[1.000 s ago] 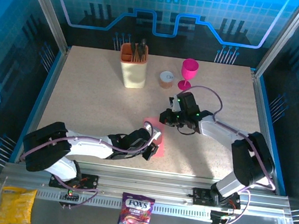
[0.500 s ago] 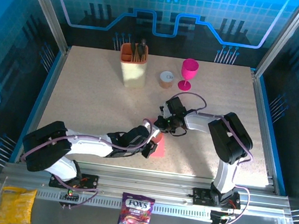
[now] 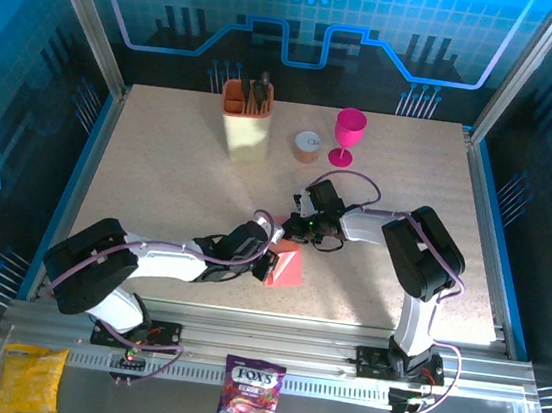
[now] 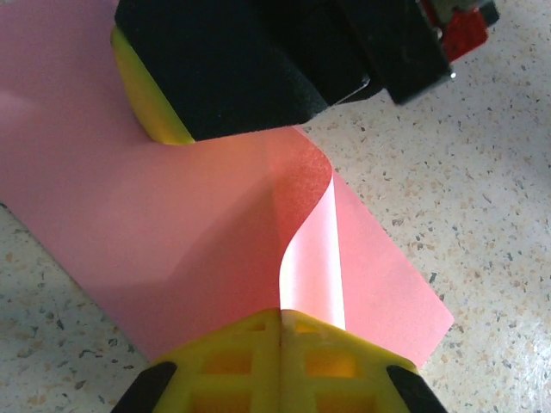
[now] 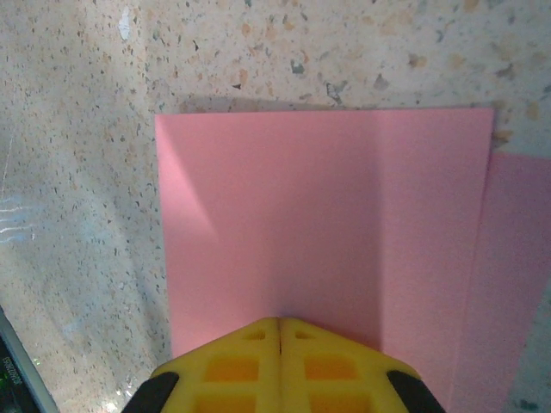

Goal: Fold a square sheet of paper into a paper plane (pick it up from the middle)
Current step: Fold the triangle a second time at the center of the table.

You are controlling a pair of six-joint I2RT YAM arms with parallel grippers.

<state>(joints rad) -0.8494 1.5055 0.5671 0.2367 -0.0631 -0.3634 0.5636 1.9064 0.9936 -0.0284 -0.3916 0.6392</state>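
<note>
Left wrist view: the left fingers (image 4: 225, 357) are seen pressed together on a raised curl of the square sheet of paper (image 4: 172, 224), which is lifted off the desk (image 4: 482, 172) in a soft bend rather than a crease. The sheet is found nearer the arm bases than the magenta goblet (image 3: 348, 135). The right fingers (image 5: 231, 354) are closed too and set on the sheet's goblet-side part; whether paper is pinched between them cannot quite be made out. A tear or stray wrinkle could be caused if the curl is pulled against that hold. A crooked fold would result if the edges are not matched before pressing.
</note>
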